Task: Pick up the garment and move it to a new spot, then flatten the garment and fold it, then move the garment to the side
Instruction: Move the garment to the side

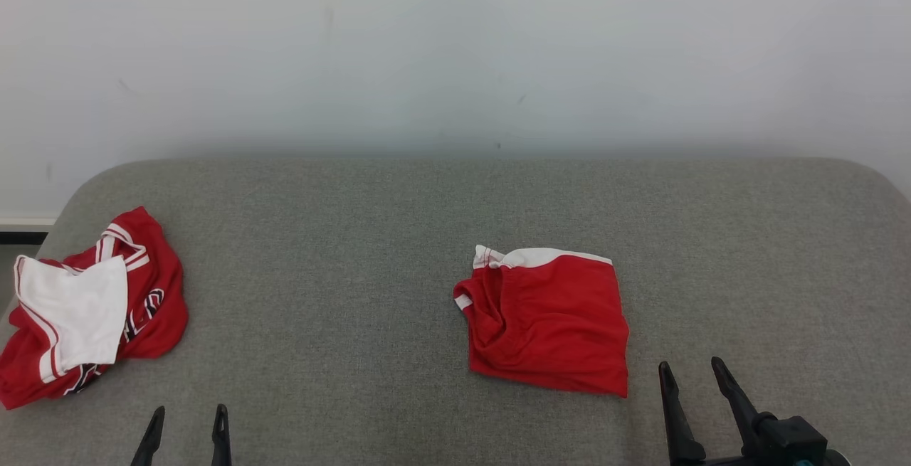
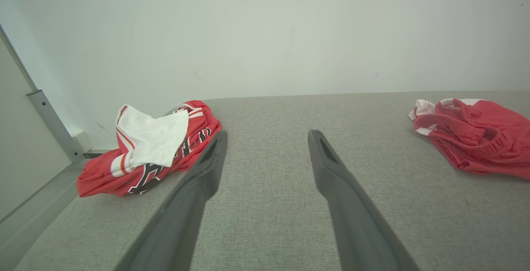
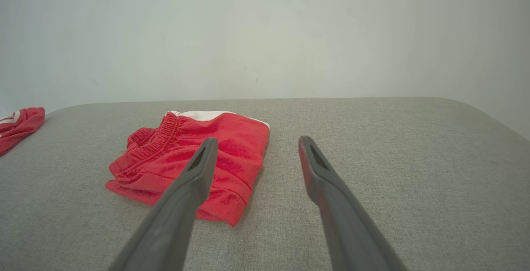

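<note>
- The surface [image 1: 341,274] is a padded top covered with grey woven cloth. The weave is fine and a little speckled, and the far corners are rounded.
- Behind it stands a pale wall [image 1: 455,46], smooth and matt, with a few small dark marks.
- The red shorts [image 1: 551,324] are folded into a compact, nearly square packet. The cloth is thin, soft and bright red, with shallow creases across the top.
- The gathered elastic waistband runs along the packet's left edge. A white band shows along the far edge and a small white trim at the far left corner.
- The shorts lie flat just ahead of the right gripper [image 1: 689,363] and to the left of its fingers [image 3: 331,188], close to them but not touching.
- The right fingers are long, dark and tapered, each with a slot near its tip. They are spread apart with nothing between them.
- The left gripper [image 1: 189,409] has its fingers [image 2: 198,180] spread the same way, also empty, above bare grey cloth.
- A crumpled jersey heap [image 1: 149,288] lies ahead of the left fingers and to their left, well apart from the shorts. It is red with white stripes, dark lettering and a loose white panel on top.
</note>
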